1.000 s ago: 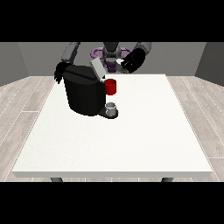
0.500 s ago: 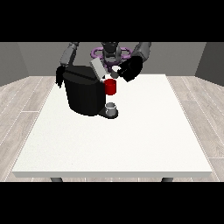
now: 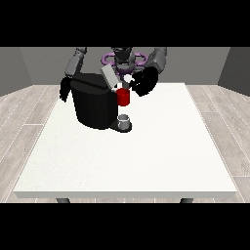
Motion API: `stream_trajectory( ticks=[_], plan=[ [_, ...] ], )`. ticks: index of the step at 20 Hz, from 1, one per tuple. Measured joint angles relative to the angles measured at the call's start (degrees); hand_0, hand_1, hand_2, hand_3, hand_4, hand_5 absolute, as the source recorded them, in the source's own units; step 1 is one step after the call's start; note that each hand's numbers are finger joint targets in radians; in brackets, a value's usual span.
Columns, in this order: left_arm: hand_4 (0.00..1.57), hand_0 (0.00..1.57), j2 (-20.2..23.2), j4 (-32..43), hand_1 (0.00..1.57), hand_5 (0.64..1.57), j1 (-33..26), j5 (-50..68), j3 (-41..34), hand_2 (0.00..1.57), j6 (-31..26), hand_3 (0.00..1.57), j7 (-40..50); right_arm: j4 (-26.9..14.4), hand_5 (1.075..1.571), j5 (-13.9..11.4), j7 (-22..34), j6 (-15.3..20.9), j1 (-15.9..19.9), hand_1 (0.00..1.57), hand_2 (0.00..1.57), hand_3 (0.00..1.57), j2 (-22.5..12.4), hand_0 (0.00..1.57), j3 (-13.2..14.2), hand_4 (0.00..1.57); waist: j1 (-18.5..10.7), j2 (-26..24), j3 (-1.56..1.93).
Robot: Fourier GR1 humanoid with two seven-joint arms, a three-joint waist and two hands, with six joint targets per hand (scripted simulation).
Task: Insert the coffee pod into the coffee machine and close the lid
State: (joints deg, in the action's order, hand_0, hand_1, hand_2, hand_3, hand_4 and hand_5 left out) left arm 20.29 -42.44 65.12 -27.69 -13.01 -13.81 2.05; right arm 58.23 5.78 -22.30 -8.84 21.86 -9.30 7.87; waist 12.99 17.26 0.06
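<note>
Fingers [image 3: 133,86] hover beside coffee machine's [image 3: 95,105] open lid [image 3: 109,76].

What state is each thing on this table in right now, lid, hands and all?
Coffee machine: upright on the table.
Lid: raised, tilted.
Red thing at the machine: at its front.
Grey thing: on the base below.
Hand at the view's right: beside the lid.
Hand at the view's left: by the machine's side.

The coffee machine [image 3: 95,105] partly hides one robot hand [image 3: 64,90].
</note>
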Motion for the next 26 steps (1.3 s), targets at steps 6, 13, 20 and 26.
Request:
stream_trajectory(
  ticks=[6, 13, 20, 26],
  plan=[
    [0.70, 1.49, 1.9, 1.2, 1.49, 1.571, 1.2, -0.8, 0.7, 1.51, -0.8, 1.44, -0.9, -0.6, 1.571, -0.5, 0.3, 0.9, 2.2, 0.00, 0.00, 0.00, 0.5, 0.00, -0.2, 0.26, 0.5, 1.7, -0.01],
    [0.61, 1.43, 2.5, 1.8, 1.43, 1.571, 2.4, -1.5, 0.9, 1.46, 0.3, 1.36, -1.2, -2.4, 1.571, -0.8, 0.2, 1.7, 3.7, 0.00, 0.00, 0.00, 0.5, 0.00, 0.2, 0.24, 0.6, 2.6, -0.02],
    [0.55, 1.37, 4.1, 2.0, 1.37, 1.571, 3.7, -1.9, 0.3, 1.38, 1.8, 1.26, -1.6, -3.4, 1.571, -0.1, -0.1, 0.5, 5.8, 0.00, 0.00, 0.00, 0.2, 0.00, 0.6, 0.34, 1.7, 4.1, -0.05],
    [0.00, 0.00, -1.0, 0.8, 0.00, 1.571, -0.8, 1.5, -0.6, 0.00, 2.5, 0.00, -6.3, -5.4, 1.571, 1.2, -1.4, -0.8, 3.3, 0.00, 0.00, 0.00, -0.7, 0.00, 2.1, 0.26, -0.8, 1.0, 0.00]
  ],
)
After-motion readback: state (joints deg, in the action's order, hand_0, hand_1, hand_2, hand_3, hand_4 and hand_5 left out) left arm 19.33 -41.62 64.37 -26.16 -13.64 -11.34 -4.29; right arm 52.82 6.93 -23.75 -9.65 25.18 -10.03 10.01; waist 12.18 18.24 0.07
